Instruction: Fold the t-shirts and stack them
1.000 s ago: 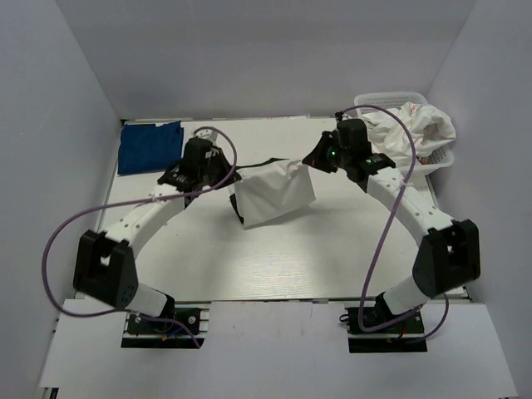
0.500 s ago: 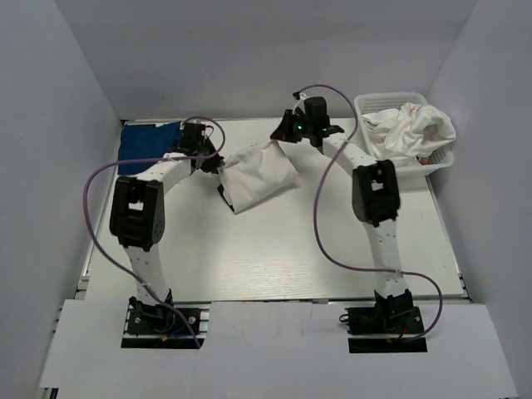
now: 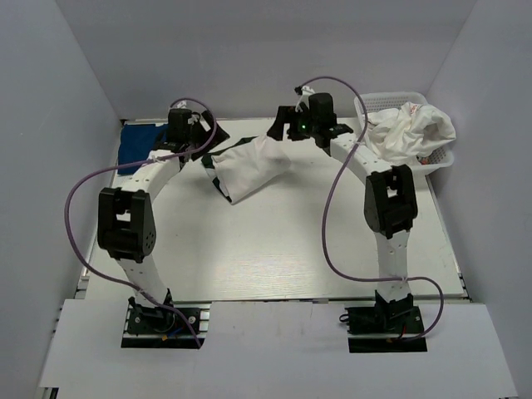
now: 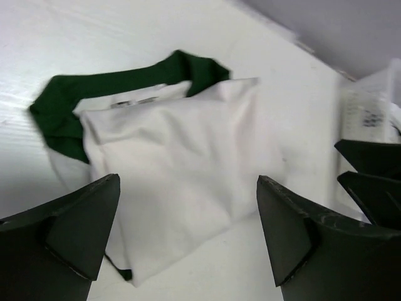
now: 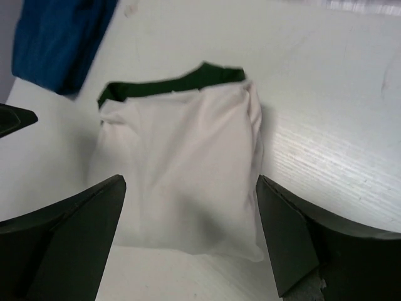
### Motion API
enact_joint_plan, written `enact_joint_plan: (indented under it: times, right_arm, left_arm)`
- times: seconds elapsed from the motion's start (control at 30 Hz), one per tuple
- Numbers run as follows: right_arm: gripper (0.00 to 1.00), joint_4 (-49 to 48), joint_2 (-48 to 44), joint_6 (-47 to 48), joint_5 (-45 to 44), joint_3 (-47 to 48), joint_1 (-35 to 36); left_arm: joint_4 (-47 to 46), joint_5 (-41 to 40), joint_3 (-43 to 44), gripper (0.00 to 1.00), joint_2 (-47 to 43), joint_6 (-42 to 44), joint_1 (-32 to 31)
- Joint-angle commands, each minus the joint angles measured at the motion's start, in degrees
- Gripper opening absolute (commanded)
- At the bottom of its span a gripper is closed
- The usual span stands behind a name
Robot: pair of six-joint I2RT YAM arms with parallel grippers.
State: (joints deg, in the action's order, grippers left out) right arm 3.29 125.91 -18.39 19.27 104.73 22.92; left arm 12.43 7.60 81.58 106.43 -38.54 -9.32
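Dark blue cloth t-shirt (image 3: 137, 145): flat on the white table (image 3: 274, 241), well left of the folded shirt.
Left gripper (image 4: 188, 182): fingers spread, empty, just beside its left end.
Folded white t-shirt with dark green collar and sleeves (image 3: 247, 166): lying on the table between the grippers.
Right gripper (image 5: 190, 182): fingers apart, empty, at its right end.
White plastic lattice basket (image 3: 384, 100) holding crumpled white t-shirts (image 3: 411, 133): well right.

Folded t-shirt (image 3: 249, 170) central, another shirt (image 3: 135, 150) left, basket (image 3: 371, 101) right

Nearer than the folded white shirt (image 3: 248, 166), the table (image 3: 274, 249) lies open. To the shirt's left sits the dark blue shirt (image 3: 140, 145), to its right the basket (image 3: 397, 106). The left arm (image 3: 158, 170) and right arm (image 3: 353, 158) crowd its far corners.
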Motion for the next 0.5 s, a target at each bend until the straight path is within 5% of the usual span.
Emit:
enact_joint_plan:
  times: [0.0,0.33,0.47]
  right_arm:
    - [0.9,0.83,-4.88,4.33,-5.72,-1.54,2.57]
    - [0.9,10.31,4.6,7.67,5.42,3.38,6.0]
    - [0.9,9.81,1.89,7.93,7.63,-8.38,6.09]
  left_arm:
    - [-4.58,4.68,-2.56,1.0,-4.39,2.07,-0.79]
    - [-4.43,19.03,-2.12,1.0,7.12,4.35,-3.94]
    - [-4.95,20.26,-8.34,1.0,7.13,5.93,-5.09]
